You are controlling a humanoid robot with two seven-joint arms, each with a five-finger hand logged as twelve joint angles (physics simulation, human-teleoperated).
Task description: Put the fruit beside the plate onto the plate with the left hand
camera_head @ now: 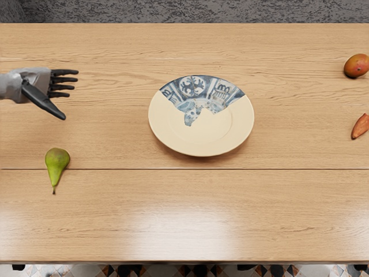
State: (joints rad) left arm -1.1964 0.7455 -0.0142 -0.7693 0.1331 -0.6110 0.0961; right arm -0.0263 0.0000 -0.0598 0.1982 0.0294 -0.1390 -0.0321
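Fingers [66, 73] of the left hand [39, 84] were spread, holding nothing — the pear [56, 163] lay on the bench [184, 213] nearby, well apart from the plate [173, 124], so grasp and placing both remained.

Bright, even light; soft glare on the near table [173, 225]; faint shadows, everything sharp

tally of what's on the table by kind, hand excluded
Plates: 1, the plate
Fruit: 2, the pear and the mango
Kind unclear: 1, the orange tapered item at the right edge
Total: 4
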